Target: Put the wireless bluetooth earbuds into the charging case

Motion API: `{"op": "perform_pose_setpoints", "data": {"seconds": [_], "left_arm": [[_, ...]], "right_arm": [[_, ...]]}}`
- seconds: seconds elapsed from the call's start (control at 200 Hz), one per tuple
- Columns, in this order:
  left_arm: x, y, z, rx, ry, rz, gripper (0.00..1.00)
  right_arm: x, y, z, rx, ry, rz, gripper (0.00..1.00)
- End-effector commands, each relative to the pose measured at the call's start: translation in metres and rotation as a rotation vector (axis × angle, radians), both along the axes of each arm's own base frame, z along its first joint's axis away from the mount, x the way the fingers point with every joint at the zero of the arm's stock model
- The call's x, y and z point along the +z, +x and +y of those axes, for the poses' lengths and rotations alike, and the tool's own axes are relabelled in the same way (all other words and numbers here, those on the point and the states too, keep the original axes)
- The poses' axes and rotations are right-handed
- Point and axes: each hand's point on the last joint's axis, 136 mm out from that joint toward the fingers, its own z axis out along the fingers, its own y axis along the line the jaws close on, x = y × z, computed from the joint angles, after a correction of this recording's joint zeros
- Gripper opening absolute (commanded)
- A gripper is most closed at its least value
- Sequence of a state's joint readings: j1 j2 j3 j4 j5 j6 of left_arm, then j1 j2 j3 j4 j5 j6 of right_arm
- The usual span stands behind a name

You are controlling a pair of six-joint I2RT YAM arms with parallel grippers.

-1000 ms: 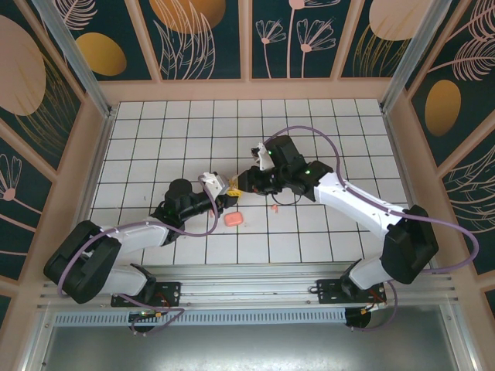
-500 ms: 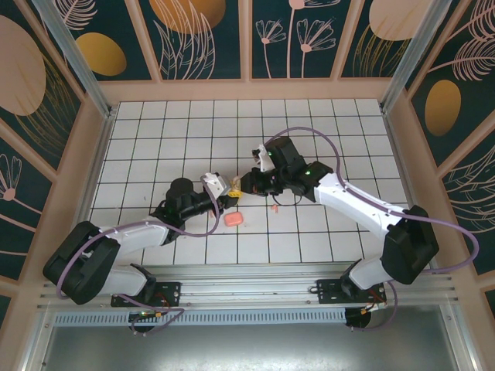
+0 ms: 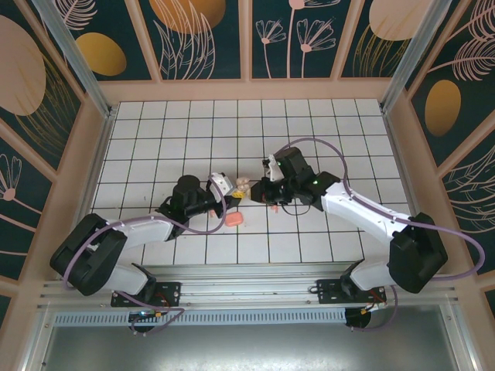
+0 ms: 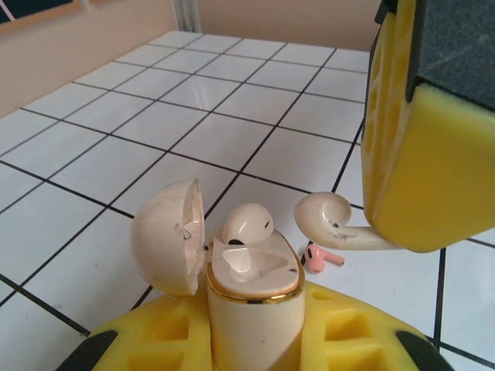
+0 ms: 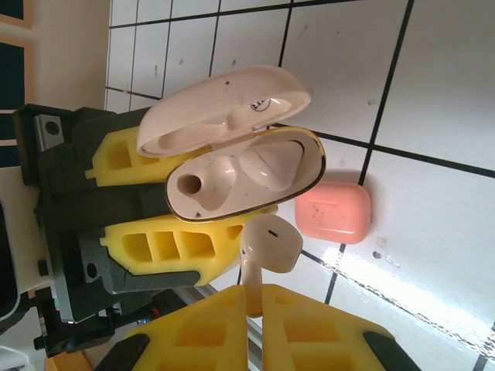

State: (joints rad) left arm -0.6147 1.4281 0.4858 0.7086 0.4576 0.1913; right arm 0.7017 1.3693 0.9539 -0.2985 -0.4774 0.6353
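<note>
The left tool [image 4: 251,344] clenches the cream charging case [image 4: 251,290], lid open; marks inside the lid are too small to read. One earbud [image 4: 247,224] sits in its socket. The right tool [image 5: 255,309] pinches a second earbud [image 4: 329,216] by the stem, its head just beside the case rim. Beyond, a pink earbud [image 4: 321,259] lies on the table [image 4: 232,100].
</note>
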Motion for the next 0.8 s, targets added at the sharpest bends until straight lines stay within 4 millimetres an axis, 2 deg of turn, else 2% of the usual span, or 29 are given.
{"op": "perform_pose_setpoints", "data": {"seconds": [0.0,0.17,0.475,0.796], "left_arm": [[-0.001,0.009,-0.004,0.008,0.030,-0.018,0.09],[-0.009,0.015,-0.002,0.047,0.043,0.008,0.09],[-0.008,0.014,-0.001,0.053,0.030,0.016,0.08],[-0.004,0.013,-0.003,0.045,0.010,0.016,0.08]], "right_arm": [[0.004,-0.001,-0.006,-0.008,0.037,-0.014,0.11],[-0.021,-0.004,-0.026,-0.048,0.000,0.031,0.11],[-0.070,-0.013,-0.071,-0.156,-0.112,0.152,0.12],[-0.115,-0.030,-0.098,-0.226,-0.250,0.259,0.11]]}}
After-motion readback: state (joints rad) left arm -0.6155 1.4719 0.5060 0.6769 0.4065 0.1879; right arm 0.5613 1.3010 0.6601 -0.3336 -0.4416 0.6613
